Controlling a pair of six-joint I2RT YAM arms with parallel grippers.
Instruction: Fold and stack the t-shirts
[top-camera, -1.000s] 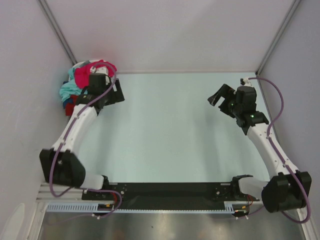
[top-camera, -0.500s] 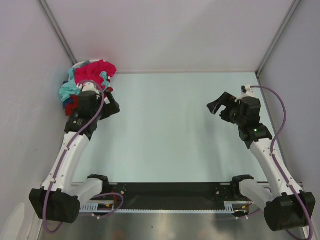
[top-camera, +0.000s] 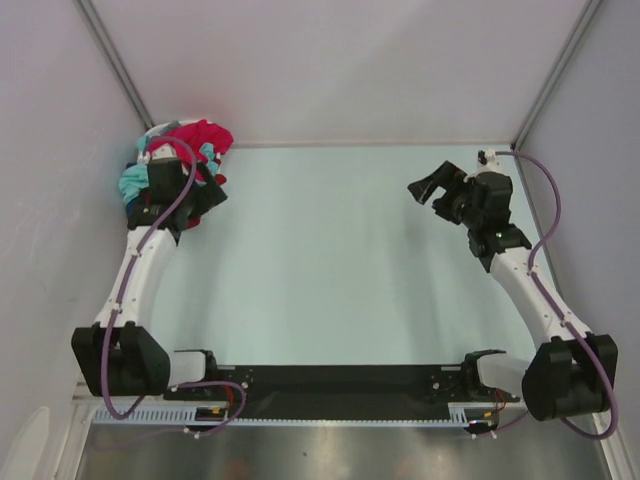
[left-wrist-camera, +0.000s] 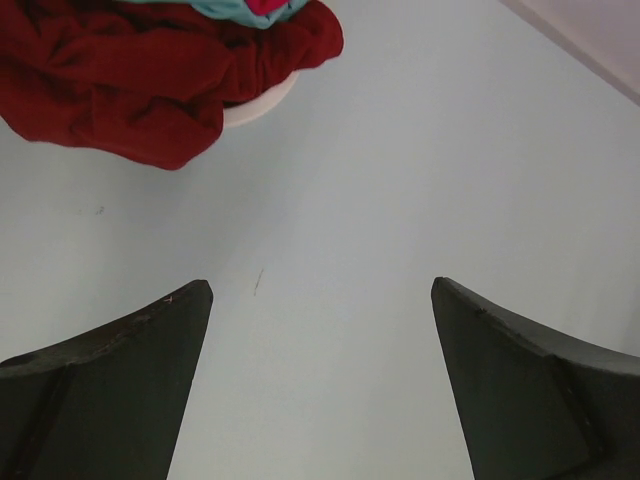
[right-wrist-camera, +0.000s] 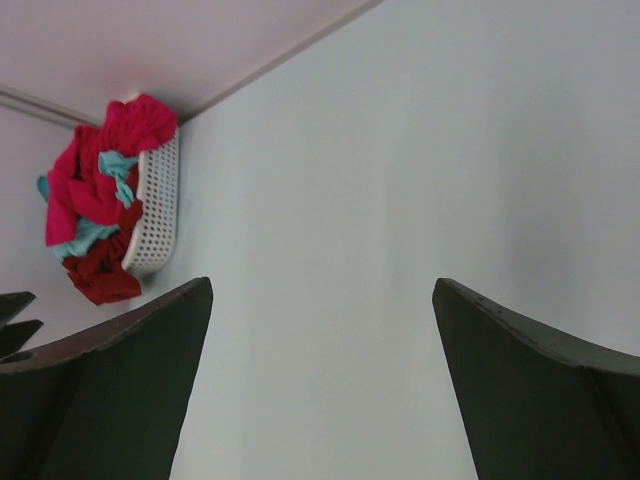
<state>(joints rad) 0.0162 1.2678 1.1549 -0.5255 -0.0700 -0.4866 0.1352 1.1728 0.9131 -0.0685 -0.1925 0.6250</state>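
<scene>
LAUNDRY CORNER: The t-shirts (top-camera: 210, 140) sat bunched in one heap at the upper left of the overhead view. They were piled in and over a white basket (right-wrist-camera: 160, 225) at the far corner of the pale tabletop (top-camera: 330, 270), none of them folded or stacked. The pink shirt (right-wrist-camera: 125, 125) crowned the pile. The teal shirt (top-camera: 130, 185) spilled down the left side, and the maroon shirt (left-wrist-camera: 120, 80) draped over the basket's rim onto the tabletop, filling the upper left of my left wrist view.

I had the left hand (left-wrist-camera: 320, 290) just beside that heap. Its two fingers were spread wide with only bare tabletop between them. It gripped nothing, and the maroon cloth lay beyond the fingertips without touching them.

The right hand (right-wrist-camera: 320, 288) hung at the upper right of the overhead view, well apart from the clothes. It was likewise wide open and empty. Its camera looked across the tabletop towards the basket, which showed small at the left of that frame, with pink, teal and maroon cloth tumbling from it.

Pale grey walls (top-camera: 350, 70) closed in the tabletop at the back and on both sides.
</scene>
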